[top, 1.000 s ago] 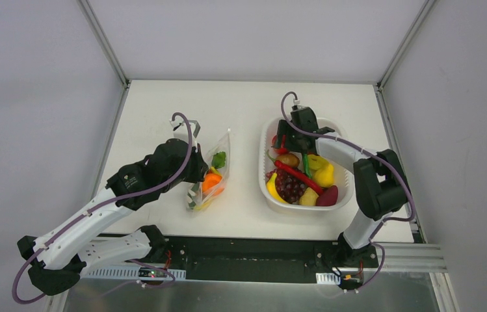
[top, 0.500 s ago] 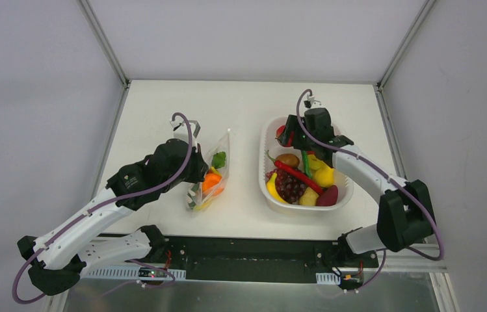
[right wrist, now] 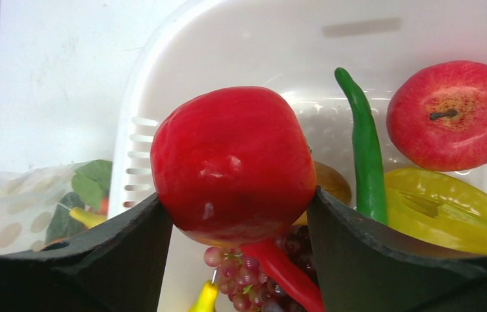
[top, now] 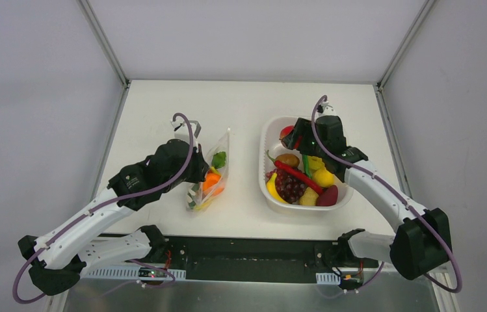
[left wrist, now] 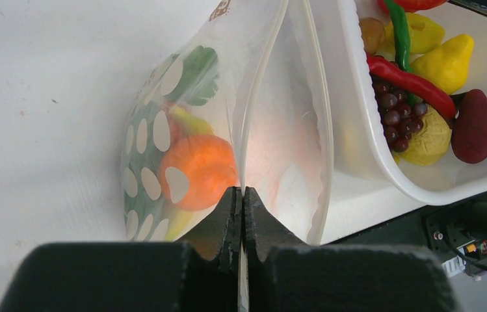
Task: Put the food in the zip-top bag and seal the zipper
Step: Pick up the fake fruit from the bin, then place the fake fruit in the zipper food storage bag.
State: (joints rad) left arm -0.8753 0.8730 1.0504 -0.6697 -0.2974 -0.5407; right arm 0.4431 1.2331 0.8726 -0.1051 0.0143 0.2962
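Observation:
The zip-top bag (top: pixel 215 170) lies left of the basket, and its dotted side shows in the left wrist view (left wrist: pixel 153 133). It holds an orange food (left wrist: pixel 198 169) and a green leafy one (left wrist: pixel 196 70). My left gripper (top: pixel 196 170) is shut on one lip of the zipper (left wrist: pixel 261 78). Its tips (left wrist: pixel 241 195) pinch the strip, and the other lip (left wrist: pixel 318 97) stands apart, so the mouth is open. My right gripper (top: pixel 296 138) hangs over the far left of the basket. It is shut on a glossy red fruit (right wrist: pixel 234 162) between its fingers (right wrist: pixel 237 198).
The white basket (top: pixel 263 151) sits at centre right, and its wall shows in the right wrist view (right wrist: pixel 240 39). It holds a red apple (right wrist: pixel 452 114), a green chili (right wrist: pixel 361 149), a yellow pepper (right wrist: pixel 448 208), grapes (top: pixel 290 187), a red chili (top: pixel 299 175) and more. Walls enclose the table.
My right arm has swung its elbow out to the right, and the gripper has shifted right over the basket with the red fruit in it. The left arm and bag have not moved.

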